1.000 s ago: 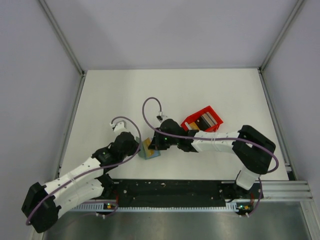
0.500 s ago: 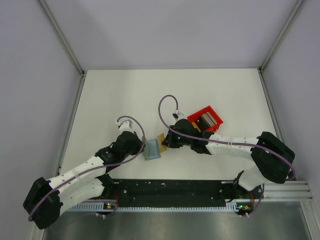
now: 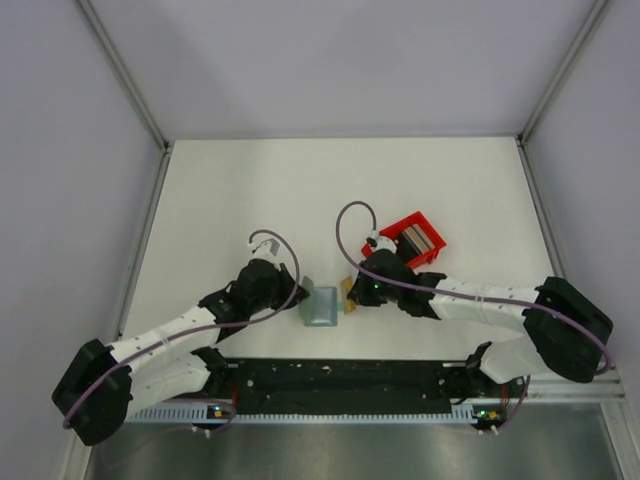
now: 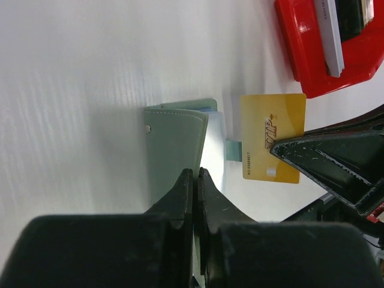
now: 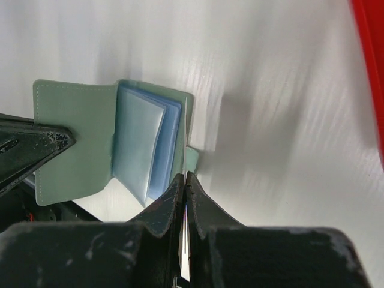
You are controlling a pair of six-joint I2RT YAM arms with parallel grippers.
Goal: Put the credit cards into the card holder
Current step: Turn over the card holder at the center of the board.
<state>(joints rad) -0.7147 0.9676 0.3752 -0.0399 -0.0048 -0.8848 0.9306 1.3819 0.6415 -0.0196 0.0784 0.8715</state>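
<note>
The card holder [image 3: 322,308] lies open near the table's front, grey-green cover [image 4: 174,144] outside, pale blue pockets [image 5: 139,144] inside. My left gripper [image 4: 195,173] is shut on the edge of its cover and lifts that flap; in the top view it [image 3: 303,297] sits just left of the holder. A gold credit card [image 4: 273,137] hangs just right of the holder, apart from it, with my right gripper [image 3: 352,292] shut on its right side. In the right wrist view that gripper [image 5: 185,175] shows the card only edge-on.
A red plastic bin [image 3: 390,229] stands behind and right of the right gripper. It holds more cards [image 4: 327,30] on edge, whitish and dark. The arms' black base rail [image 3: 340,380] runs along the near edge.
My left gripper has shut on the card holder's cover and moved right with it. The right gripper has drawn the gold card back to the right, off the holder.
</note>
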